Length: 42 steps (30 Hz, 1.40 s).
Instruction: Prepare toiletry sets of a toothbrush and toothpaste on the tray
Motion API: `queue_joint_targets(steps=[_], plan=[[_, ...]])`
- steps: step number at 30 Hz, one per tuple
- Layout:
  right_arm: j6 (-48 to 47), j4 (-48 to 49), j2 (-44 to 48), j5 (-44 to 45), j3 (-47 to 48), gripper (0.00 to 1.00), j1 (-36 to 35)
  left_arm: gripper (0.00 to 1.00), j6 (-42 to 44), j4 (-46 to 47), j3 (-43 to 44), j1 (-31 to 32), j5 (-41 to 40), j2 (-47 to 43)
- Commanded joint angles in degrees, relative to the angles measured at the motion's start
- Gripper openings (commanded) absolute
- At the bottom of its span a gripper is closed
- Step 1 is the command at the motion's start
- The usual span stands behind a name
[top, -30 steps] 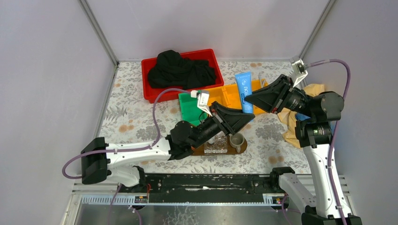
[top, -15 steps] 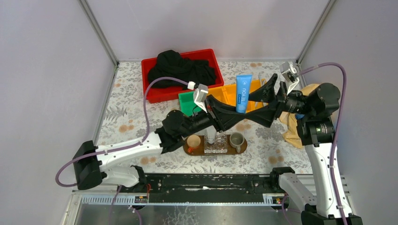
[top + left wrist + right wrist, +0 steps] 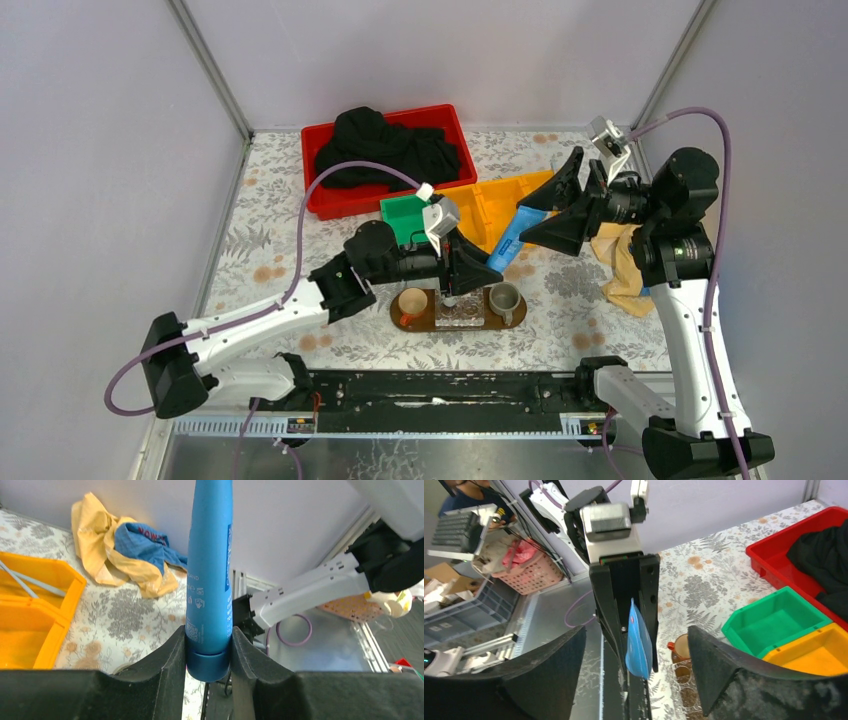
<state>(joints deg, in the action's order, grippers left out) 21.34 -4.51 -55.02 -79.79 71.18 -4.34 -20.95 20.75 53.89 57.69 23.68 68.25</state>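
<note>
Dark-brown wood lies nearest me: the tray [image 3: 399, 320] sits just beyond my bases and carries a tan cup [image 3: 411, 300], a clear ribbed box [image 3: 460, 311] and a grey mug [image 3: 503, 297], so anything I add must fit around them. Above its middle, my left gripper [image 3: 208, 647] is clamped on the blue toothpaste [image 3: 210, 555] at the cap end. The fingers pinch the round shoulder, which I judge to be the stiffest part of the tube, and that leaves its whole length free to be laid down. The flat crimped end slants up and away toward my right gripper [image 3: 636, 645], whose jaws stand wide apart and hold nothing. From above I cannot tell whether the tube's tip touches a finger there. The toothpaste therefore hangs in the air over the tray and is not yet on it. Farther out, a thin grey toothbrush [image 3: 44, 587] lies in the yellow bin [image 3: 487, 203], waiting to pair with the tube. The green bin [image 3: 408, 222] sits beside the yellow one. Farthest back is the red bin [image 3: 328, 200], heaped with black cloth [image 3: 385, 148].
</note>
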Motion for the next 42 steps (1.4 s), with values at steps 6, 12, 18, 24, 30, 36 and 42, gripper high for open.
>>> queue_joint_targets(steps=[6, 12, 18, 24, 30, 36, 42], plan=[[1.26, 0.26, -1.25, -3.33, 2.6, 0.61, 0.13, 0.09, 3.58, -2.72, 2.26, -1.15, 4.22, 0.16], [-1.13, -2.12, -1.32, -3.6, 1.95, 0.61, 0.13, 0.08, 2.77, -1.57, 2.11, -1.75, 4.63, -0.38], [-3.71, -4.9, -1.81, -2.68, 2.18, 0.48, 0.12, 0.08, 1.75, -0.26, 1.85, -2.05, 5.06, -0.33], [-6.05, -7.6, -1.93, -2.71, 2.92, 0.18, 0.17, 0.09, 0.78, 1.09, 1.46, -2.45, 4.93, -0.6], [-7.07, -7.53, -1.42, -1.51, 2.83, 0.0, 0.15, 0.54, 1.35, -1.54, 1.39, -2.76, 3.17, -2.34], [-17.31, -16.37, -0.79, 1.19, 3.28, 0.0, 0.12, 0.98, 6.47, -12.47, -1.76, -3.92, -3.38, -10.65], [-38.33, -30.58, -1.07, 10.44, 2.8, 0.0, -2.67, 1.0, 8.94, -31.21, 0.96, -15.51, -7.78, -15.07]])
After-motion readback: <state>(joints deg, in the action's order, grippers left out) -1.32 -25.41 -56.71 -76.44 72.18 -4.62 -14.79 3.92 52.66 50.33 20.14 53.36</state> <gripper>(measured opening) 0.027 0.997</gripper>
